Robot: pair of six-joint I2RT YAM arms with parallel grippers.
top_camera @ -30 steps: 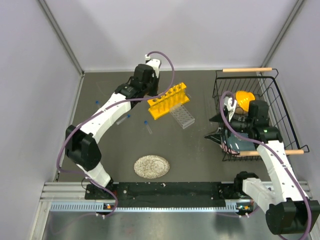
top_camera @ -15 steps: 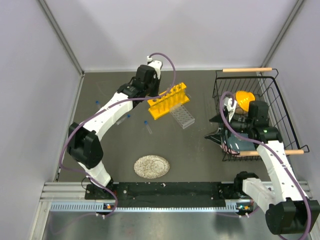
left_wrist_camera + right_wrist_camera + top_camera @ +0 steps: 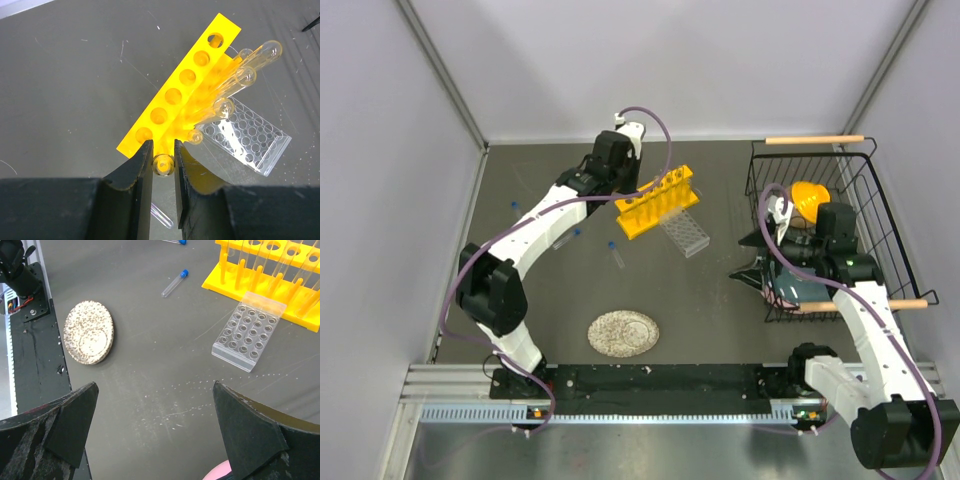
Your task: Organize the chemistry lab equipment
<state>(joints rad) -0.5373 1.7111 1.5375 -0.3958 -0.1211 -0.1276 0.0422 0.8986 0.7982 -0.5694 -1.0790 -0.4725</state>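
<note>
Right, widest first: the dark table [image 3: 720,320], with the black wire basket [image 3: 815,140] out at its 3 o'clock edge. The right gripper [image 3: 154,390] hangs just beside that basket on its 9 o'clock side, fingers spread wide apart, nothing between them.

On to the gear. The yellow six-hole test-tube rack [image 3: 658,202] stands toward 12 o'clock of the table's middle, with several clear tubes [image 3: 240,77] in it. The round speckled plate [image 3: 623,333] lies well apart from it, down at 6 o'clock. The small clear gridded rack [image 3: 684,232] sits just beside the yellow one, at its 4 o'clock.

And the action: the left gripper [image 3: 163,150] is over the yellow rack's 9 o'clock end, fingers pinched tight on a thin glass tube [image 3: 163,165], seen end-on at the rack's corner. A blue-capped vial [image 3: 617,252] lies flat on the table at the rack's 7 o'clock.
</note>
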